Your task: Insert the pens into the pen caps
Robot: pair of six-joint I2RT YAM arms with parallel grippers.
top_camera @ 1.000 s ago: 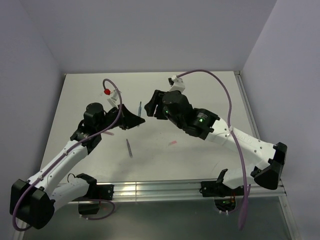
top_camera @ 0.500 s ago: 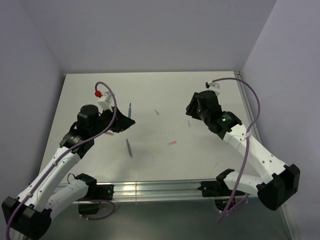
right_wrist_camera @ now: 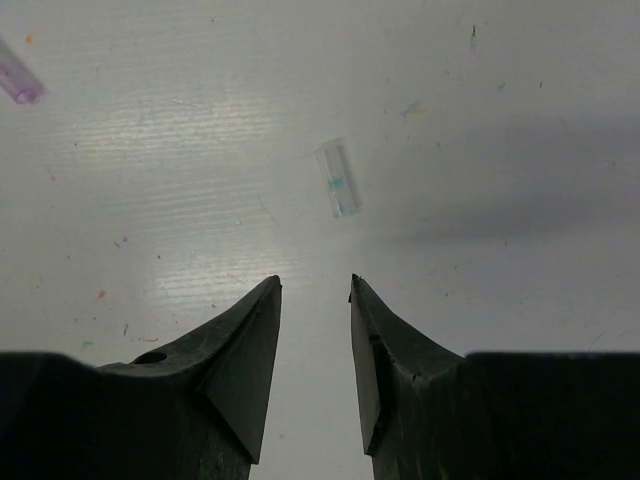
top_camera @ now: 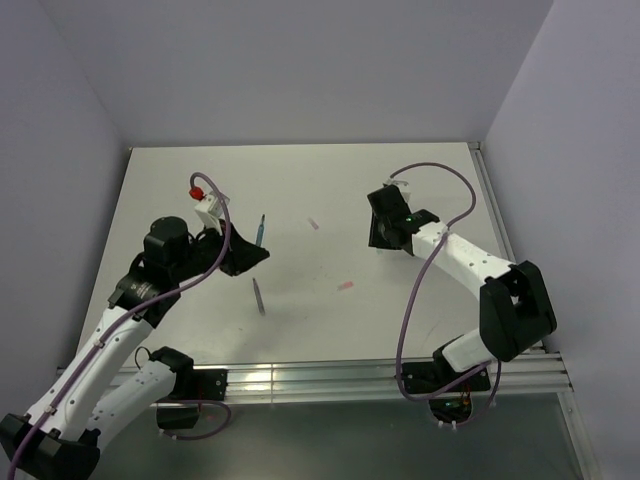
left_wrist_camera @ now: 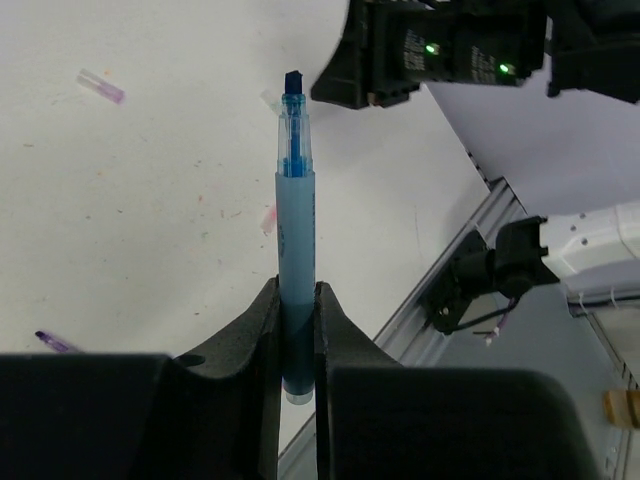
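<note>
The left gripper [left_wrist_camera: 296,292] was clamped on the blue pen [left_wrist_camera: 295,220], which stood up the middle of the left wrist view, tip toward the top. Seen from overhead, the dark grey pen [top_camera: 258,296] lay on the table [top_camera: 300,180] left of centre, just below that gripper. The right gripper [right_wrist_camera: 315,290] had its fingers apart. A pale cap [right_wrist_camera: 338,180] lay just beyond the tips, in the upper middle of its view, and a pinkish cap [right_wrist_camera: 18,80] lay at the upper left edge.

Pinkish cap [right_wrist_camera: 17,82] clipped at the edge (right wrist view); dark pen [left_wrist_camera: 50,342] half behind left pincer [left_wrist_camera: 296,290].
</note>
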